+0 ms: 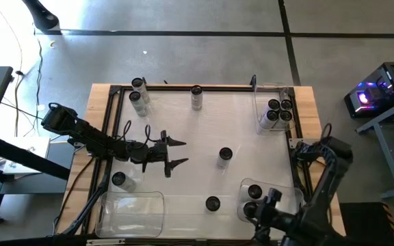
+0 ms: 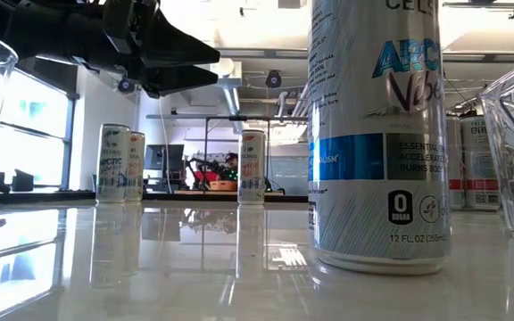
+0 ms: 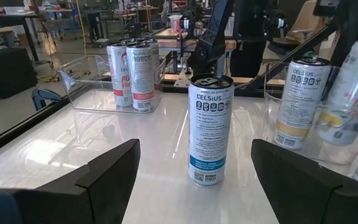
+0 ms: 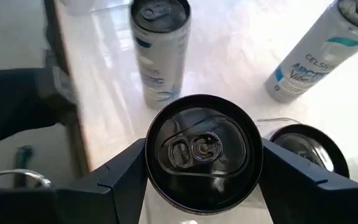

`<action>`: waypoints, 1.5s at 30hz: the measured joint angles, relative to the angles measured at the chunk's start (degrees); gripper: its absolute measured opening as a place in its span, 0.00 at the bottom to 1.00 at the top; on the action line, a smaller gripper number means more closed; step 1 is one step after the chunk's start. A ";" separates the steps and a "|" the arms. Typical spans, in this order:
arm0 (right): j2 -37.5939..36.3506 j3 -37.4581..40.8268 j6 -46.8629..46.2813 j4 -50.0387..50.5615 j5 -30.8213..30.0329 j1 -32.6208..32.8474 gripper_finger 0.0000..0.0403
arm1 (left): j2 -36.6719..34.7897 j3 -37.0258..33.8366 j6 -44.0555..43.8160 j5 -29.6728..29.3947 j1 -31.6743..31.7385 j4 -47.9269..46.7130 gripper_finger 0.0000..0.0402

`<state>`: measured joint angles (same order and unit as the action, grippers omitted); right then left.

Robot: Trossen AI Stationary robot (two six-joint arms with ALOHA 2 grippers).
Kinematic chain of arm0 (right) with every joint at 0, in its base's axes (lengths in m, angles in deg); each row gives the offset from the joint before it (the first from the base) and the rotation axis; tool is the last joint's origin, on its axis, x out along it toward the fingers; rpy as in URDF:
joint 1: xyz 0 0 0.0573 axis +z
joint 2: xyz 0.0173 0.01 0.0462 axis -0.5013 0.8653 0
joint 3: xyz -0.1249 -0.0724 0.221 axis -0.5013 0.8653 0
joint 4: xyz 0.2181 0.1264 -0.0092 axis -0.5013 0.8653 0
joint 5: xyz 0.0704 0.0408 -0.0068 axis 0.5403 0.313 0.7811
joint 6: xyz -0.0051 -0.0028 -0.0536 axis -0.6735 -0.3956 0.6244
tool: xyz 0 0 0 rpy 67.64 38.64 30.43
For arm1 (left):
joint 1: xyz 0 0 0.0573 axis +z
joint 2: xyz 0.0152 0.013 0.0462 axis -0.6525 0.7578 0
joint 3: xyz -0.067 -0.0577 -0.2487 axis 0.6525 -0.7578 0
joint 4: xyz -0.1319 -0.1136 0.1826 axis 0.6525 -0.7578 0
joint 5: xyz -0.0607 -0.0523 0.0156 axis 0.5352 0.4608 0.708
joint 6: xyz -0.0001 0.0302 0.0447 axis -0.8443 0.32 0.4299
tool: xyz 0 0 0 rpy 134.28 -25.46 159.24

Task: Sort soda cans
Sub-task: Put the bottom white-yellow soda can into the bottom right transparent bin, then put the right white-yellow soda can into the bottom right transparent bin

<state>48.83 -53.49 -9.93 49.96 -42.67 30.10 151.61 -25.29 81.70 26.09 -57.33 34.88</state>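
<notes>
A: How much room is there on the glossy white tabletop (image 1: 183,130) inside its black-and-wood frame?

B: The middle is mostly bare. One tall silvery soda can with a dark round top (image 1: 225,156) stands alone there, and the left gripper (image 1: 178,152) hangs just off to its side with its two dark fingers (image 3: 104,180) spread wide and holding nothing. In the left wrist view that can stands upright straight ahead, between the fingers but farther off.

A: And the edges?

B: The far rail has a pair of cans (image 1: 139,92) near the left corner and a single can (image 1: 196,97) farther along. A clear rectangular plastic bin (image 1: 262,109) in the far right corner holds a cluster of four cans (image 1: 279,111). At the near edge, another clear empty bin (image 1: 130,212) sits at the left, with one can (image 1: 119,180) just beyond it and one (image 1: 213,203) beside it.

A: The right arm?

B: The right gripper (image 4: 204,162) is over the clear bin at the near right (image 1: 252,184), its fingers clamped on a can with a black pull-tab lid (image 4: 202,149); another can (image 1: 254,192) is in that bin.

A: How do the cans look?

B: Slim, white-grey sides, Celsius lettering, with blue, red or orange bands.
</notes>
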 joint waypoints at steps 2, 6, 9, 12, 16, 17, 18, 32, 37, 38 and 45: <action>0.42 0.84 -0.26 -0.33 0.16 -0.37 0.60 | 0.00 0.00 -0.01 0.04 0.00 -0.01 0.75; 0.45 3.84 -3.81 -1.86 -0.70 0.01 0.60 | 0.00 0.00 0.00 0.07 0.01 -0.02 0.75; 0.45 6.80 -5.76 -4.77 -1.07 0.55 0.60 | 0.00 0.00 0.00 0.08 0.00 -0.04 0.75; 0.19 9.19 -6.26 -8.34 -2.58 0.67 0.60 | 0.00 0.00 0.00 0.08 0.01 -0.02 0.75; 0.15 9.91 -6.30 -10.20 -3.07 0.65 0.60 | 0.00 0.00 -0.02 0.07 0.02 -0.02 0.75; 0.15 9.91 -6.21 -10.26 -3.09 0.63 0.61 | 0.00 0.00 -0.01 0.08 0.00 0.00 0.75; 0.18 9.93 -6.23 -10.28 -3.12 0.63 0.63 | 0.00 0.00 -0.01 0.08 0.00 -0.01 0.75; -4.26 5.04 -4.62 -7.31 2.45 0.13 0.77 | -0.02 0.00 -0.11 0.06 0.00 0.14 0.75; -5.30 -0.06 2.31 -7.31 0.10 0.00 0.78 | -0.02 0.00 -0.09 0.06 0.00 0.16 0.75; -5.27 -0.78 5.30 -7.46 -3.09 -0.13 0.78 | -0.02 0.00 -0.20 0.04 0.00 0.18 0.75; -6.08 -1.14 21.06 -0.40 -9.39 -7.37 0.78 | -0.02 0.89 1.09 -4.25 5.09 1.33 0.75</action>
<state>42.75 -54.63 11.13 49.55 -52.07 22.73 151.59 -24.40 82.79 21.84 -52.23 36.21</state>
